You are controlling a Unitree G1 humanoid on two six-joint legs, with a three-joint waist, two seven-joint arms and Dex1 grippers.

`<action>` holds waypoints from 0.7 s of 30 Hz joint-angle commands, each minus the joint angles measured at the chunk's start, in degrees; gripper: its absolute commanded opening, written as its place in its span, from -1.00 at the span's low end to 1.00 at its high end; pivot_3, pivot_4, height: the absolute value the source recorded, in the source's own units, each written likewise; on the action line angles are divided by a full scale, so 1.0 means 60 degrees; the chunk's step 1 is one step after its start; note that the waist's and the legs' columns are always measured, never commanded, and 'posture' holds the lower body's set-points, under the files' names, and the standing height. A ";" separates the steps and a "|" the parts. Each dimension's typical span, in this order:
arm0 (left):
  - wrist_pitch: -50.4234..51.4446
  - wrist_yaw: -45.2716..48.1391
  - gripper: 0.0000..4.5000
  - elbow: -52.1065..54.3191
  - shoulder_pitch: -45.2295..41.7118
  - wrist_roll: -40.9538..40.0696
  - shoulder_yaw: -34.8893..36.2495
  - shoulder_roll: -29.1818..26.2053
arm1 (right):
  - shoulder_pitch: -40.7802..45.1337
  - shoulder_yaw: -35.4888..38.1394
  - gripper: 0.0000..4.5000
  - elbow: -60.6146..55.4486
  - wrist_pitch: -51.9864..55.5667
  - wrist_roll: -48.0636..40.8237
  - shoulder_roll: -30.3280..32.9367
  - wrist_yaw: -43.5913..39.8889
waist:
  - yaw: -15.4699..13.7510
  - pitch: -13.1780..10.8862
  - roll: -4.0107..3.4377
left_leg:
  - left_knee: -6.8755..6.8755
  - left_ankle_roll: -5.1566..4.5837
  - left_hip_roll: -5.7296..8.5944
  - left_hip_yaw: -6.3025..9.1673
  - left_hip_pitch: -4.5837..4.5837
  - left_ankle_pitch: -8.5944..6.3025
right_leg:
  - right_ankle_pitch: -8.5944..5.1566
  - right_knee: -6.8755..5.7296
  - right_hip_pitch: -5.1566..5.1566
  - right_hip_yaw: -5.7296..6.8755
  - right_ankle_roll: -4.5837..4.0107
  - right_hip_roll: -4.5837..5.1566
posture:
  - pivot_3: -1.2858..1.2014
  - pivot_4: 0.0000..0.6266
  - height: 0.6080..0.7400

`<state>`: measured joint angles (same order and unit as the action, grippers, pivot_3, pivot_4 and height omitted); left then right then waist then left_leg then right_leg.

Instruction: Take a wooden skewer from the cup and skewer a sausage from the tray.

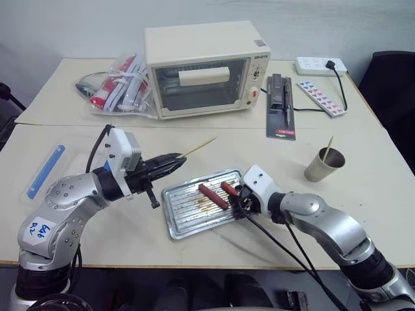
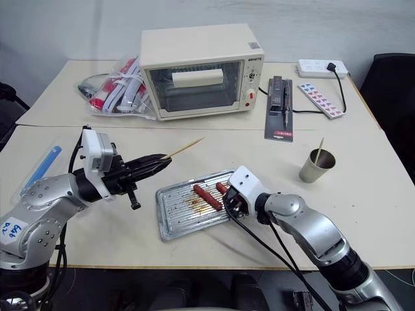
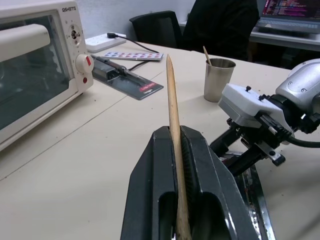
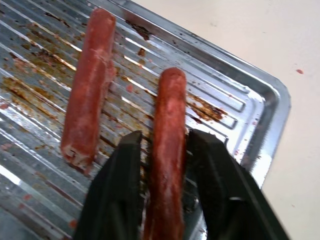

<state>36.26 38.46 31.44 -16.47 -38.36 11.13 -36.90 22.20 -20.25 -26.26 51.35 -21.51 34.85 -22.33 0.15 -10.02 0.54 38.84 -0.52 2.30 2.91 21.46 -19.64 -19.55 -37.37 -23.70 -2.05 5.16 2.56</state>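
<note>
Low in the head camera's frame, a little right of centre, the right gripper [image 1: 237,197] reaches down into the near right end of the tray [image 1: 188,223]. In the right wrist view its two black fingers [image 4: 117,195] stand on either side of one sausage [image 4: 167,150], which lies lengthwise in the gap between them, pointing away along the ribbed, grease-marked bottom. Both fingers stand a little apart from its flanks, so the jaws are open around the sausage. The second sausage [image 4: 90,85] lies just beside it, roughly parallel and apart from the fingers.

At left centre the left gripper [image 1: 170,159] hangs above the table [image 1: 117,233], beside the tray's far left corner. Its jaws are clamped on the wooden skewer [image 1: 200,147]; the left wrist view shows the stick pinched in the slot between the fingers [image 3: 150,195], with its pointed tip sticking out beyond them toward the upper right of the head view.

Farther right, at mid-height, the cup [image 1: 323,164] stands upright with another skewer leaning in it. Along the top of the frame sit a cream toaster oven [image 1: 201,68], a clear plastic bag [image 1: 120,87] at upper left and a power strip [image 1: 319,65] at upper right.
</note>
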 commanded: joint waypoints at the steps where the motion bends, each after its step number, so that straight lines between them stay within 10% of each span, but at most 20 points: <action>1: -0.0115 0.0047 -1.00 0.0218 -0.0110 -0.0110 0.0022 -0.0097 | -0.0080 0.0215 -0.85 0.0045 0.0142 0.0188 -0.0152 -0.0100 | 0.0001 0.0000 0.0000 | 0.0001 0.0000 0.0000 0.0000 -0.0001 0.0000 | 0.0000 -0.0002 0.0000 0.0000 0.0000 0.0000 | 0.03 -0.52 1.00; 14: -0.0394 0.0417 -1.00 -0.0407 -0.0179 0.0125 -0.0092 -0.0137 | 0.0180 0.0849 -0.90 0.0000 0.0406 0.0174 0.0106 -0.0887 | -0.0009 0.0000 0.0000 | 0.0005 0.0001 0.0003 0.0000 -0.0003 0.0000 | 0.0000 -0.0004 0.0003 0.0000 0.0000 0.0001 | 0.03 -0.52 1.00; 21: -0.0772 0.1943 -1.00 -0.1307 -0.0286 0.0281 -0.0227 -0.1046 | 0.1304 0.1977 -0.90 -0.0373 0.1027 -0.1632 0.2042 -0.4054 | -0.0008 -0.0009 -0.0011 | -0.0005 0.0000 0.0004 0.0001 0.0000 0.0000 | 0.0000 0.0005 0.0000 0.0001 0.0000 0.0002 | 0.03 -0.52 1.00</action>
<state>33.27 47.31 23.67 -17.32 -36.98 9.93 -41.90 28.49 -11.23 -25.66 56.96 -27.64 44.98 -41.13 0.10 -10.07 0.47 38.77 -0.52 2.31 2.92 21.46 -19.64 -19.56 -37.30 -23.70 -2.03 5.16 2.57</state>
